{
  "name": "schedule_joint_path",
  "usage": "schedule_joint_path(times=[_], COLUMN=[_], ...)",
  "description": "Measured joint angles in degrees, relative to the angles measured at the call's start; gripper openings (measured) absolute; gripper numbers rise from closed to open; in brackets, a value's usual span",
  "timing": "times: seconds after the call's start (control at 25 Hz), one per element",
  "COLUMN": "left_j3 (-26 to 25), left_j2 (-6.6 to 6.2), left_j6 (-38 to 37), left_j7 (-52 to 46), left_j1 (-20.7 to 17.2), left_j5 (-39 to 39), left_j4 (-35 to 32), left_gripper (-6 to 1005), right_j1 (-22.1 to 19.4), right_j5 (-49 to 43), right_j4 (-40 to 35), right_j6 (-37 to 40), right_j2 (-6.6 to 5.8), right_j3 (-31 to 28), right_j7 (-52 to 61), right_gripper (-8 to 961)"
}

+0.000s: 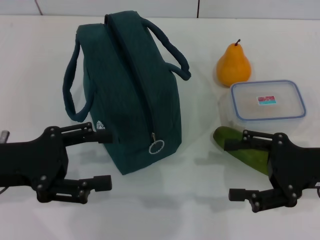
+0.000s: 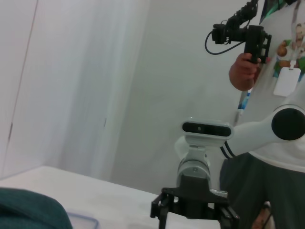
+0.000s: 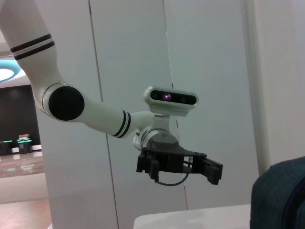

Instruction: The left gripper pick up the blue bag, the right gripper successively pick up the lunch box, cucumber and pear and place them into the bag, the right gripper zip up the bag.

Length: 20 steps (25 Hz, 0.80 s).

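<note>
Two black two-fingered grippers, left [image 1: 102,160] and right [image 1: 236,170], fingers spread wide, holding nothing. Dark teal fabric bag [image 1: 127,95] upright between them on white tabletop [image 1: 165,210], zipped shut. Likely risk: toppling from a sideways handle grab.

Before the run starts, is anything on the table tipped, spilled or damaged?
Nothing stands out. The blue bag stands upright with its zipper closed; the pear, lunch box with lid on, and cucumber lie intact beside it. The left gripper and right gripper hover open, touching nothing.
</note>
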State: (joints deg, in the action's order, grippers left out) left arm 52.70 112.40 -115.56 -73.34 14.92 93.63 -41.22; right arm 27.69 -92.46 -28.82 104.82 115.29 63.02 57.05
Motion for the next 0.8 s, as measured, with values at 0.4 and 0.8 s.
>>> schedule_joint_path(times=[0.4, 0.8], left_j3=[-2.45, -5.44], left_j2=[0.22, 0.03], left_j6=[-0.01, -0.08], left_j7=[1.34, -0.22], left_j1=[-0.50, 0.10], left_j5=[0.33, -0.72], left_j4=[-0.02, -0.23], left_gripper=[869, 863], right_j1=[0.04, 0.53], right_j5=[-0.21, -0.81], right_j4=[-0.23, -0.19], right_j6=[0.06, -0.89], right_j2=[-0.23, -0.16], right_j3=[0.00, -0.27], right_j7=[0.82, 0.95], right_gripper=[870, 870])
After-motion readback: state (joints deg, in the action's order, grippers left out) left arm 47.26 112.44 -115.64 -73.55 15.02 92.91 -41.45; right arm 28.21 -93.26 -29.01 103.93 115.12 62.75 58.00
